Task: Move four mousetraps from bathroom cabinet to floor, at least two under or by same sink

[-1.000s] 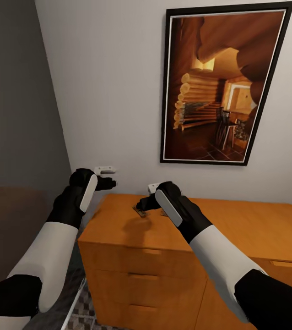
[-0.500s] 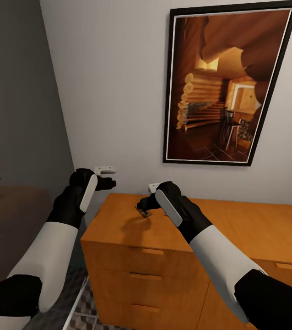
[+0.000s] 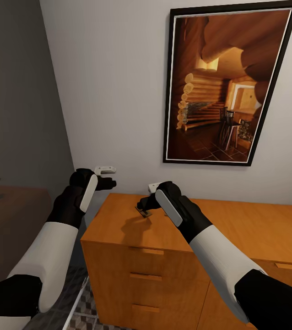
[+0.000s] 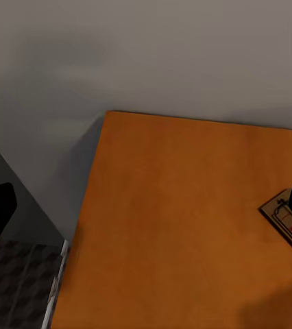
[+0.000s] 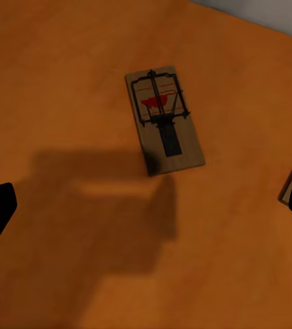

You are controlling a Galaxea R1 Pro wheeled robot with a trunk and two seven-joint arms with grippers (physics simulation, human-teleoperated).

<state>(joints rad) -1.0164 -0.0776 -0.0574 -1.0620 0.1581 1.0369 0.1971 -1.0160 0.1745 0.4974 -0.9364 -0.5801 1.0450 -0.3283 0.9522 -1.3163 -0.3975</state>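
On top of the cabinet (image 3: 132,229) a mousetrap (image 5: 164,120) lies between the parted fingers of the right claw (image 3: 141,205) — descent should be kept square to its long edges before closing.

No writing, label, brand, number or sign can be read in any view: none on the cabinet (image 3: 173,238), none on the mousetrap (image 5: 164,120), none on the framed picture (image 3: 219,87).

You face a white wall (image 3: 114,91); a black-framed painting (image 3: 221,82) of a log cabin hangs on it.
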